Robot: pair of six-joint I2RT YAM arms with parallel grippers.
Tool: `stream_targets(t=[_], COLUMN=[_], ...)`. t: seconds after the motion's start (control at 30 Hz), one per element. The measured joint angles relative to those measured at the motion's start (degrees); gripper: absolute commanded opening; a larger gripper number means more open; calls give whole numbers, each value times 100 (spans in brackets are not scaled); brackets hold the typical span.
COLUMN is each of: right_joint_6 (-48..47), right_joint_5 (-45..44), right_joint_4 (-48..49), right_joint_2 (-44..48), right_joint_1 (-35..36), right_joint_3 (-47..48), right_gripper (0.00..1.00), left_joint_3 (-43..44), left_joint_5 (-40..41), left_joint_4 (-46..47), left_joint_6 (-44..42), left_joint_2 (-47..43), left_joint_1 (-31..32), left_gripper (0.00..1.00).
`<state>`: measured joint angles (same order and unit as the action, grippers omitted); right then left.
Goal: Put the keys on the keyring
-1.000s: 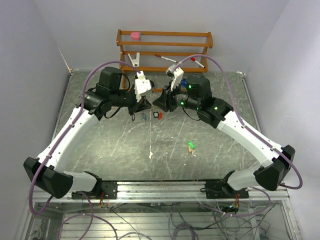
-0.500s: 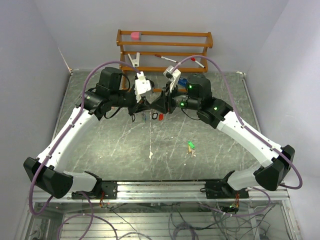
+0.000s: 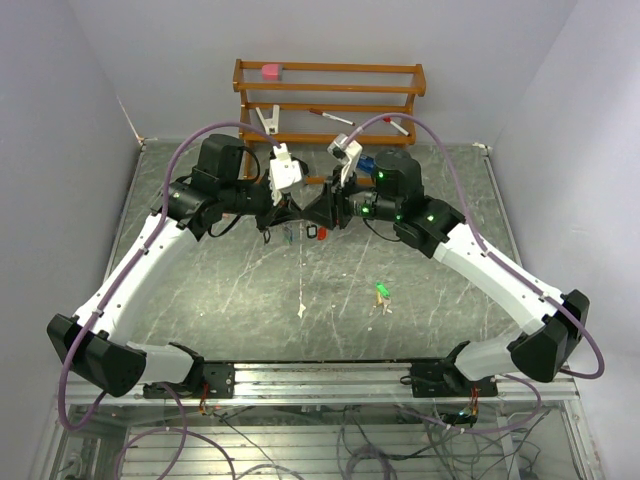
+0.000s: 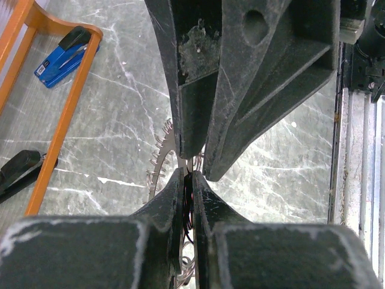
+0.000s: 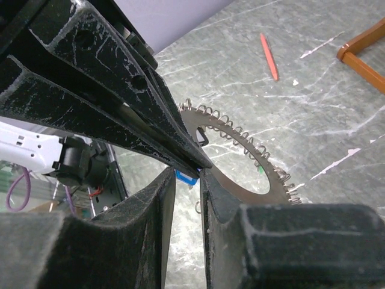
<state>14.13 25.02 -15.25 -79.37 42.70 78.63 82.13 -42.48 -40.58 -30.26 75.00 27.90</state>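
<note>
One keyring [image 5: 231, 141], perhaps four keys [image 3: 381, 291]

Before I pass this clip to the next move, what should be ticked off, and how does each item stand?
1. Grip of the left tool on the keyring: ok, its fingers pinch the ring's band.
2. Key held by the right tool: not ok, no key sits between its fingertips.
3. Key lined up with the ring's opening: cannot tell, both tools hide the contact.
4. All keys on the ring: not ok, the green key lies loose on the table.
5. Clutter near the meeting point: ok, the red pen and the wooden rack lie away from it.
</note>
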Motion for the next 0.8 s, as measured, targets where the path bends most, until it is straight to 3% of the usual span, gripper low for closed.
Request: stream_targets(t=[0.37,0.8], right_joint_6=[-2,92], right_joint_5=[-229,-42], right_joint_4=[85,127], right_joint_2=[55,61], right_joint_1=[-92,-118], right_joint_3=[-11,-76], right_gripper=[28,23], left_joint_3=[0,0], left_joint_5=[-114,-157], left_joint_4=[-44,-144], left_joint_6=[-42,-87], left_joint_2=[0,-44], left_joint_1=[2,2], left_gripper=[7,7])
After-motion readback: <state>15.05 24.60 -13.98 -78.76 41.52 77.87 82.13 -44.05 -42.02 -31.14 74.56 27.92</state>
